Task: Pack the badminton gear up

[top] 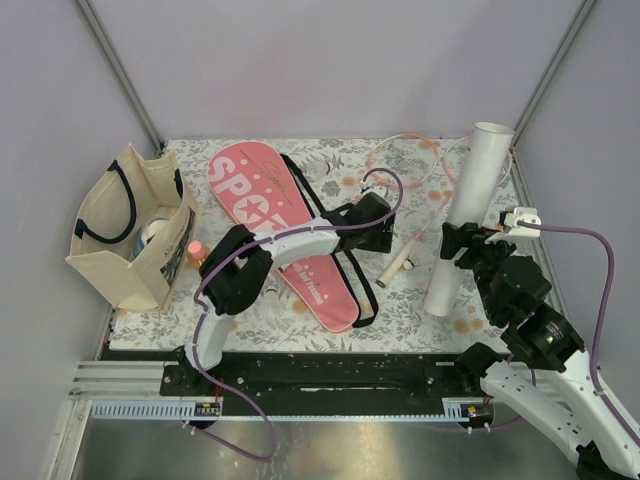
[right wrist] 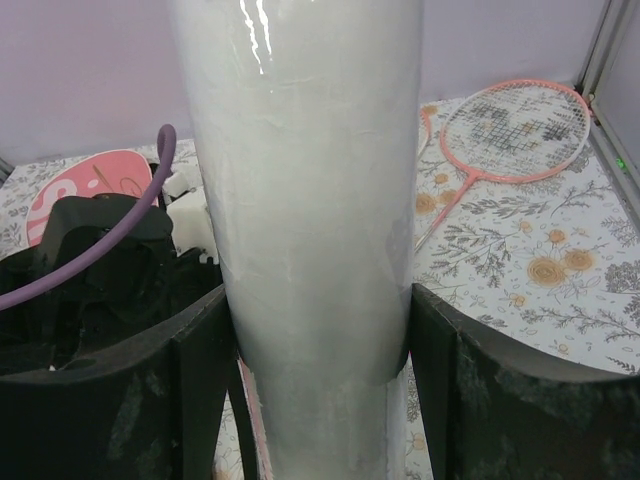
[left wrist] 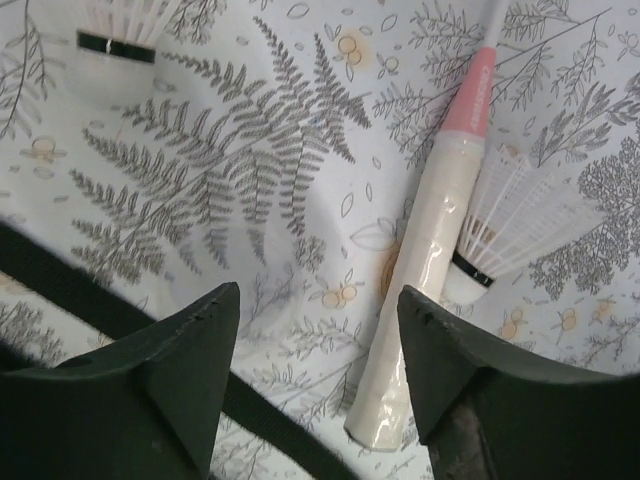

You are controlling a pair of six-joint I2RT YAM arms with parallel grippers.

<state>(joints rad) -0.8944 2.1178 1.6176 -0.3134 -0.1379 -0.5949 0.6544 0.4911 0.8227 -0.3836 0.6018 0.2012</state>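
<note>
the standing white tube (top: 466, 205), gripped by the right gripper (top: 468, 246), blocks the right side of the patterned cloth (top: 335, 162). the left arm (top: 300, 240) spans the pink cover (top: 258, 200). bare cloth shows between the left gripper's (left wrist: 318, 295) spread jaws; a racket handle (left wrist: 425, 270) and shuttlecock (left wrist: 505, 225) lie just beside one finger.

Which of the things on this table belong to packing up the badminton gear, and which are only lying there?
Belong to the job:
- pink SPORT racket cover
- white tube
- pink-framed racket
- white racket handle
- shuttlecock

Only lying there:
- beige tote bag
- small orange bottle
</note>
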